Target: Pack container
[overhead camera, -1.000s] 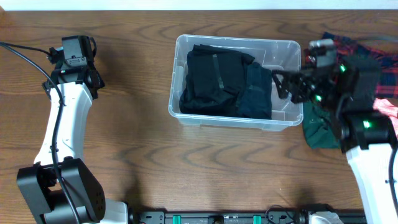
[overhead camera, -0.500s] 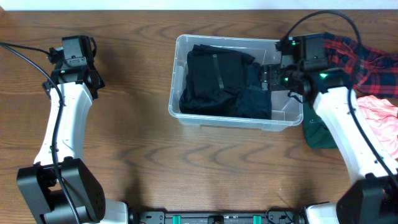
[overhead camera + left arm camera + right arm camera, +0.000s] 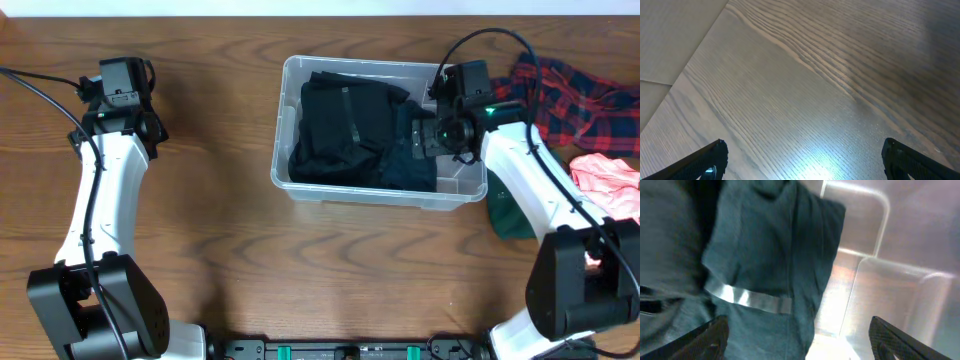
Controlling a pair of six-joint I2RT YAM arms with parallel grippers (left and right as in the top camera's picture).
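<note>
The right pincer (image 3: 428, 136) hangs wide apart, empty, over dark folded clothes (image 3: 350, 130) in the large clear rectangular plastic tub (image 3: 380, 194). The left pincer (image 3: 804, 160) gapes empty above the wooden bench (image 3: 805, 75).

overhead looks straight down on whole table (image 3: 200, 250). left wrist close over wood grain. right wrist very close, blurred, probably inside container (image 3: 375, 63); shares dark clothes (image 3: 350, 130) with overhead.

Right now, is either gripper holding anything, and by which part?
Nothing is held. The left gripper hangs open over the table; the right gripper is open above the dark clothes in the container.
</note>
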